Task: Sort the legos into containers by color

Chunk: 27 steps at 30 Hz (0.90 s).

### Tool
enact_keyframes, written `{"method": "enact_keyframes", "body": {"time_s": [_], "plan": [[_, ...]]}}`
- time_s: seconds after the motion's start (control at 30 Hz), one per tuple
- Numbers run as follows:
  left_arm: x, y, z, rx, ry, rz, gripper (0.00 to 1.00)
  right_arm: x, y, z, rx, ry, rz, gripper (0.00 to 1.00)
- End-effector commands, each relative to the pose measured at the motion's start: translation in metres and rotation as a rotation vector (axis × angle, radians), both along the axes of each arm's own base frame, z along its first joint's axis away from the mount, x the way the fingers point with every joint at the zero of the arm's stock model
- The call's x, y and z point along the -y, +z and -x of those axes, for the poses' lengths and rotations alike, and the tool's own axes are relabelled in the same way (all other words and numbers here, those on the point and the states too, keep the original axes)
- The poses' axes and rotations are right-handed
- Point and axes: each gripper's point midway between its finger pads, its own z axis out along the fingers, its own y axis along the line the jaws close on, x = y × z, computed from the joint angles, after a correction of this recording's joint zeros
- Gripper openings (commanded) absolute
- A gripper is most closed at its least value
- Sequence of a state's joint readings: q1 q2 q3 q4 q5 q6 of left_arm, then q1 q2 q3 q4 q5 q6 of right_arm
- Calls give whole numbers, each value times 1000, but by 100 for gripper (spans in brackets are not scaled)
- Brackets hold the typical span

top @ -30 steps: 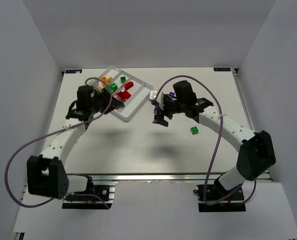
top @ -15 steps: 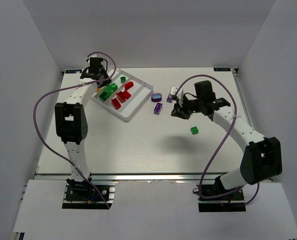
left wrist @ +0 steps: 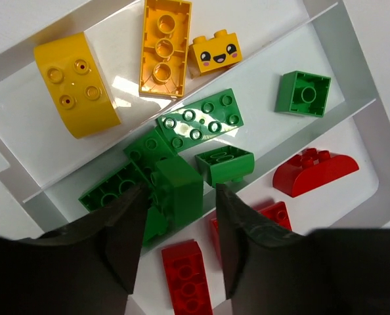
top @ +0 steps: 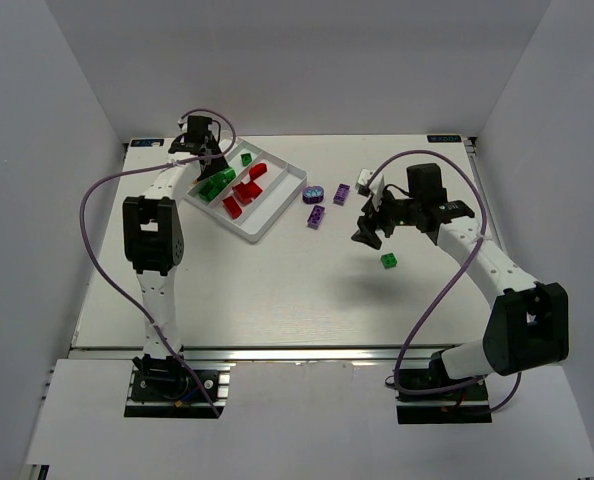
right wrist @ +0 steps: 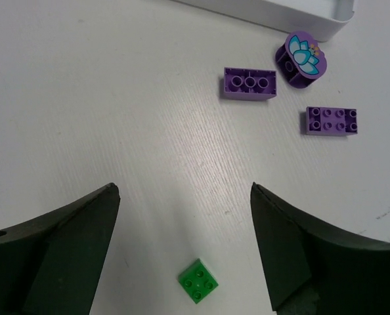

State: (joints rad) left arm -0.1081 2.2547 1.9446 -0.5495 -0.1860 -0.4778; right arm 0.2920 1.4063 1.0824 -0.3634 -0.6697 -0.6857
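Observation:
The white tray point(top: 293, 175) stands at the far left of the table. In the left wrist view, yellow bricks point(left wrist: 163, 46) lie in one compartment, green bricks point(left wrist: 201, 125) in the one beside it and red bricks point(left wrist: 315, 172) in the third. My left gripper point(left wrist: 182, 191) is open right above a green brick point(left wrist: 176, 197) in the green compartment; it also shows in the top view point(top: 214, 166). My right gripper point(top: 370, 233) is open and empty above the table, just behind a lone green brick point(top: 389, 261), which the right wrist view point(right wrist: 198, 281) shows below the open jaws point(right wrist: 185, 190).
Three purple bricks lie on the table right of the tray: a round one point(top: 314, 193), a long one point(top: 317, 216) and a flat one point(top: 342, 193). The right wrist view shows them too point(right wrist: 249, 83). White walls stand close on three sides.
My left arm has swung from near the tray's near-left corner to above its far-left end. My right gripper has moved right, off the purple bricks, to near the lone green brick.

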Motion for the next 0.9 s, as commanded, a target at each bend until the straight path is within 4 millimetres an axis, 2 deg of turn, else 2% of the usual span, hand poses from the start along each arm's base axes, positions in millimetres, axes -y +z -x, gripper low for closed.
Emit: {"method": "enact_keyframes", "body": {"time_s": [0.0,0.13,0.2,0.3,0.33,0.37,0.43,0.47,0.5,0.53,0.57,0.6,0.63,0.67,0.7,0.73,0.87], "plan": [[3,29,-5,51,0,30,58,4,11,-6,49,-30,-15,88],[4,33,-3,51,-14,31,67,8,11,-14,56,-82,-19,89],[4,44,-3,70,-21,33,69,9,13,-18,53,-103,-15,89],[4,72,1,115,-39,38,70,14,8,-22,-5,-121,21,89],[3,81,4,130,-40,39,71,16,-2,-24,-46,-128,33,89],[2,96,13,154,-41,41,71,18,-2,-26,-70,-139,37,89],[-3,109,27,177,-33,47,74,24,-14,-33,-143,-202,56,81],[-6,120,46,206,-21,62,77,27,-24,-28,-205,-220,80,73],[-11,122,57,218,-7,68,79,29,-22,-34,-217,-249,94,68],[-14,124,68,231,10,77,81,36,-38,-38,-284,-317,128,63],[-17,130,78,260,40,100,90,39,-43,-39,-315,-352,145,60],[-24,127,106,261,69,101,94,43,-50,-36,-349,-377,170,56],[-26,126,119,267,85,114,97,52,-61,-38,-373,-443,210,55],[-27,128,129,288,103,141,98,57,-67,-36,-385,-471,231,55],[-27,105,149,246,105,157,98,62,-71,-35,-386,-497,253,57],[-27,125,164,301,105,175,98,72,-78,-32,-385,-537,297,60],[-28,121,211,320,127,213,98,89,-90,-19,-407,-609,376,71]]}}
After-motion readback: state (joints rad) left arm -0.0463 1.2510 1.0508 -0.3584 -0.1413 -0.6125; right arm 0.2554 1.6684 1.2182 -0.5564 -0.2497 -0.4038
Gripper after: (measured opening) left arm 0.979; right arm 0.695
